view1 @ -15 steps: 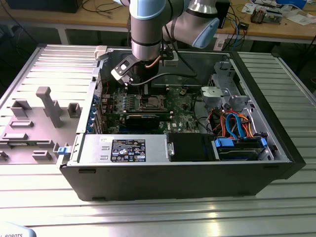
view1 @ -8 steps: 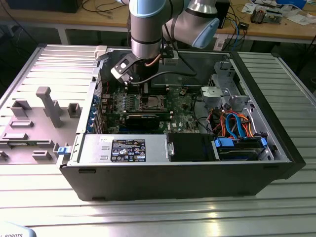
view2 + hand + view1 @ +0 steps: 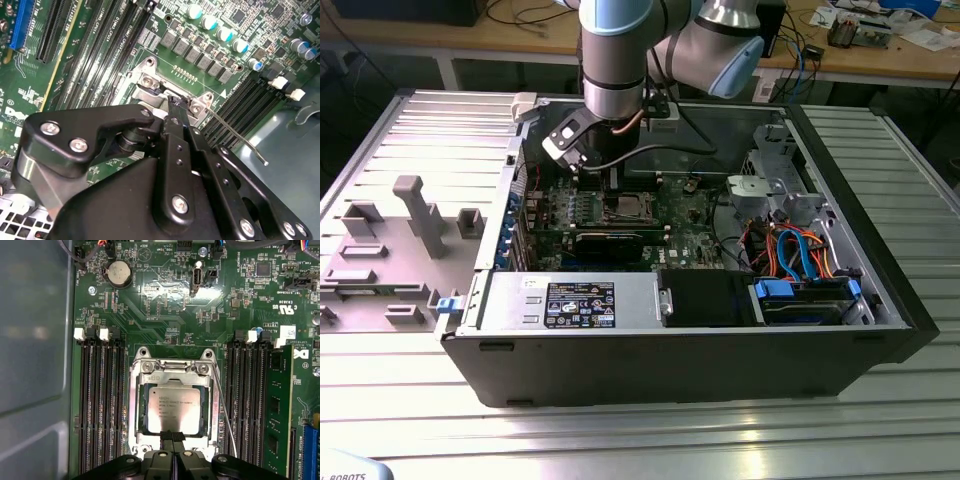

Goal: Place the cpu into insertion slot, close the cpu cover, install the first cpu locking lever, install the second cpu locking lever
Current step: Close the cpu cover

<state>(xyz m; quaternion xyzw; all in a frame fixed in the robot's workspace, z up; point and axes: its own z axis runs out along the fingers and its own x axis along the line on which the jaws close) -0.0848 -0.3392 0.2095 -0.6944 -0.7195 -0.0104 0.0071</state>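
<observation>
The cpu (image 3: 172,410), a square chip with a dull silver top, lies in the insertion slot (image 3: 625,208) on the green board. The silver cpu cover (image 3: 136,407) lies flat around it, framing the chip. My gripper (image 3: 173,434) is shut, its two black fingertips pressed together at the cover's edge and touching the frame. In the second wrist view the gripper (image 3: 174,102) tips meet the socket's edge. A thin wire locking lever (image 3: 226,412) runs along one side of the socket, and its free end (image 3: 264,162) stands raised off the board.
Black memory slots (image 3: 102,405) flank the socket on both sides. A long black card (image 3: 608,240) and a row of grey square chokes (image 3: 570,205) sit close by. Case walls (image 3: 850,200) surround the board, with a drive cage and blue cables (image 3: 800,250) toward the exterior view's right.
</observation>
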